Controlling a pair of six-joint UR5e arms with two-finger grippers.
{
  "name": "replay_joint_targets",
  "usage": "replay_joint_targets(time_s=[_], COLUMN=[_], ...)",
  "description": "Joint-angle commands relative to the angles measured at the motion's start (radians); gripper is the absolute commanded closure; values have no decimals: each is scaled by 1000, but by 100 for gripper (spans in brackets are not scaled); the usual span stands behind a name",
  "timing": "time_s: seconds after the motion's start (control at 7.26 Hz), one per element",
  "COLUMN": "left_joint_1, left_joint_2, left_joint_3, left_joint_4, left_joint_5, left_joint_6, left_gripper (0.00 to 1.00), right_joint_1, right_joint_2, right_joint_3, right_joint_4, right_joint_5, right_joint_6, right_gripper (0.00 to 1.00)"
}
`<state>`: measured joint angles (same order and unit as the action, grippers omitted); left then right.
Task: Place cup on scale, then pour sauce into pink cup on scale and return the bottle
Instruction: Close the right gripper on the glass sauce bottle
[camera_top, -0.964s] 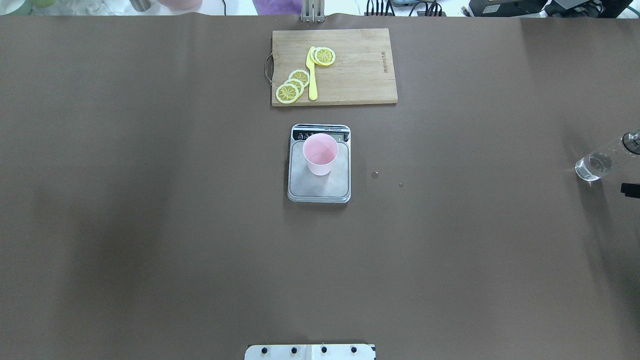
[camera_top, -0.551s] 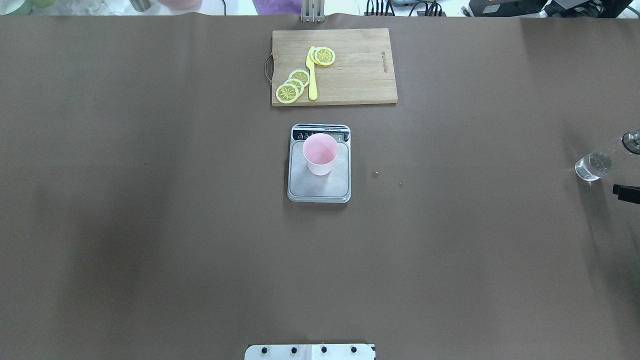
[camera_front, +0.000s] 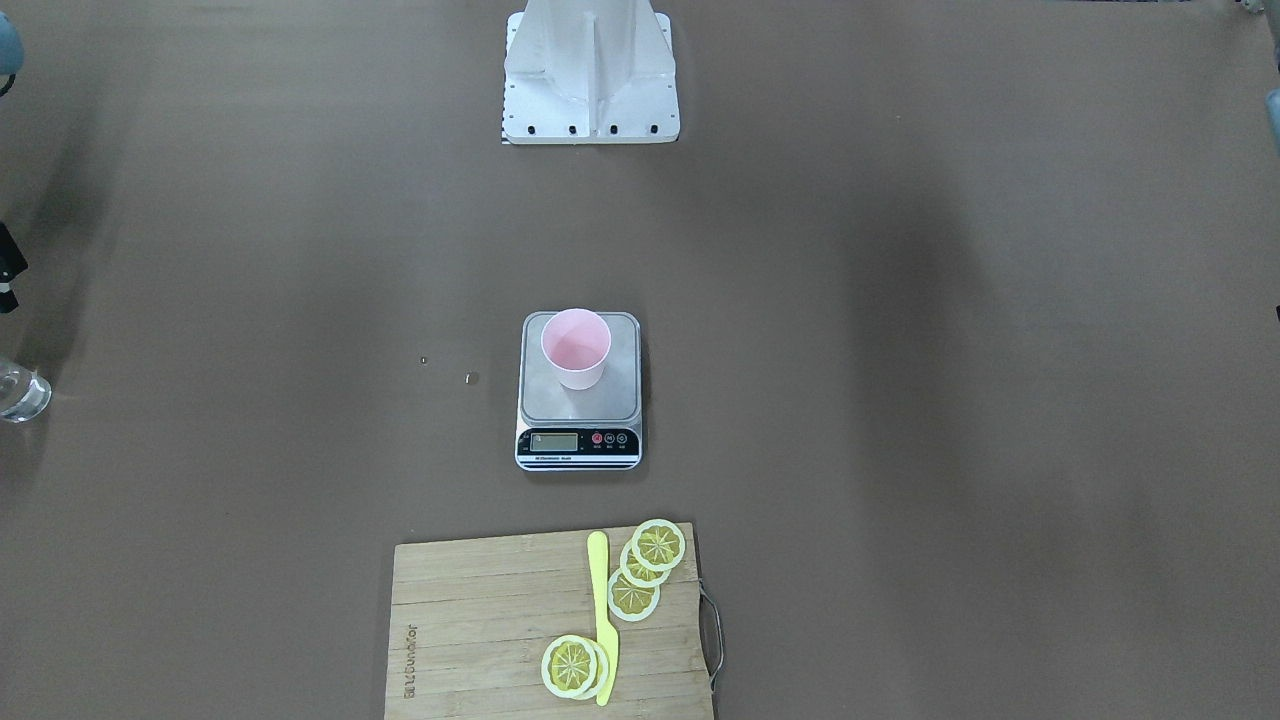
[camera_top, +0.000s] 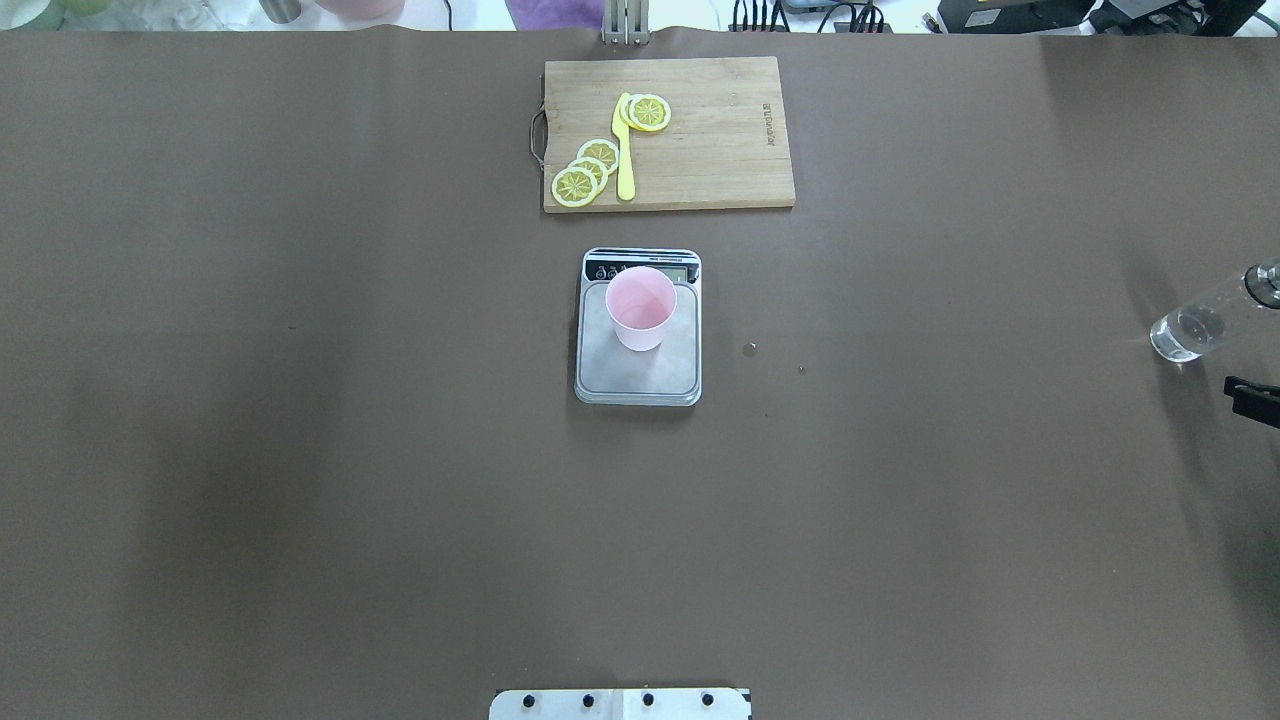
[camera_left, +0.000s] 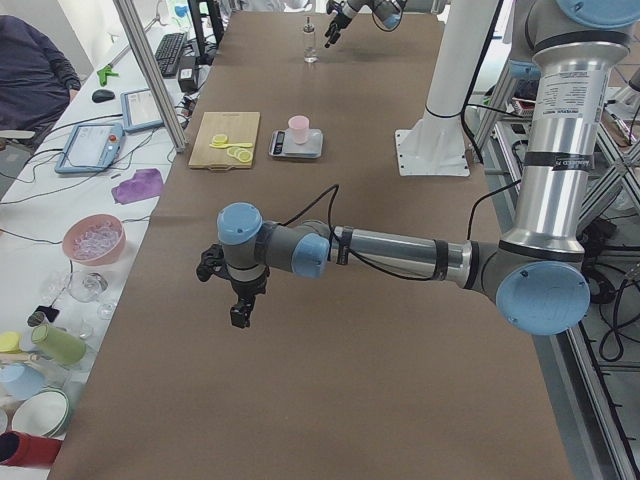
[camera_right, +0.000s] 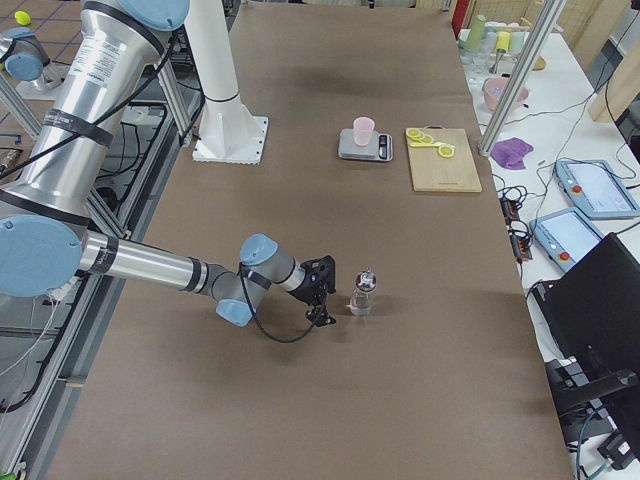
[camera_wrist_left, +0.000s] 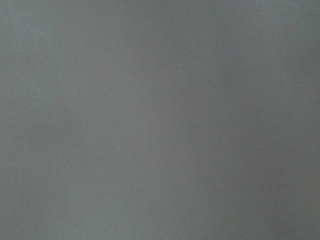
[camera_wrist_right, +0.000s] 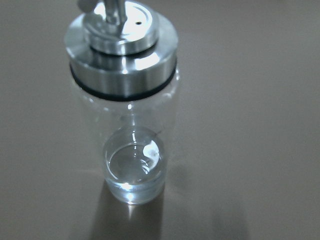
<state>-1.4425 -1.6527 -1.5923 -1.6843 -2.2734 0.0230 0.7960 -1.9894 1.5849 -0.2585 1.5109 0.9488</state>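
Observation:
The pale pink cup (camera_top: 640, 305) stands upright on the silver scale (camera_top: 640, 378) at mid-table. The clear bottle (camera_top: 1195, 325) stands free at the table's right edge, with a little clear sauce (camera_wrist_right: 134, 167) at its bottom. My right gripper (camera_right: 325, 292) hovers just beside the bottle, fingers spread and holding nothing. Only one black finger (camera_top: 1255, 398) reaches into the overhead view. My left gripper (camera_left: 240, 312) hangs over bare table far to the left, and I cannot tell whether it is open or shut.
A wooden cutting board (camera_top: 720, 150) lies beyond the scale, carrying lemon slices (camera_top: 585, 172) and a yellow knife (camera_top: 625, 150). Two small specks (camera_top: 750, 348) lie right of the scale. The robot's base (camera_front: 592, 70) stands at the near edge.
The right gripper's finger has come down a little beside the bottle. Bottle, cup and scale have stayed put.

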Motion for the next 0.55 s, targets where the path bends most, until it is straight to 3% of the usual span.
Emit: replay_joint_targets(time_s=[0.0,0.28,0.41], left_joint_1=[1,1,1], left_joint_2=[-1,-1,-1], left_joint_3=[0,-2,-2], left_joint_4=[0,0,0], left_joint_5=[0,0,0], left_joint_6=[0,0,0], left_gripper=[2,2,2], right_joint_1=[-85,-142,-152], right_joint_2=[3,26,33], right_joint_3=[-13,-148,-167], right_joint_4=[40,227,248], right_joint_5=[-125,-236,-263], right_joint_6=[-1,-7,-7], right_gripper=[0,0,1])
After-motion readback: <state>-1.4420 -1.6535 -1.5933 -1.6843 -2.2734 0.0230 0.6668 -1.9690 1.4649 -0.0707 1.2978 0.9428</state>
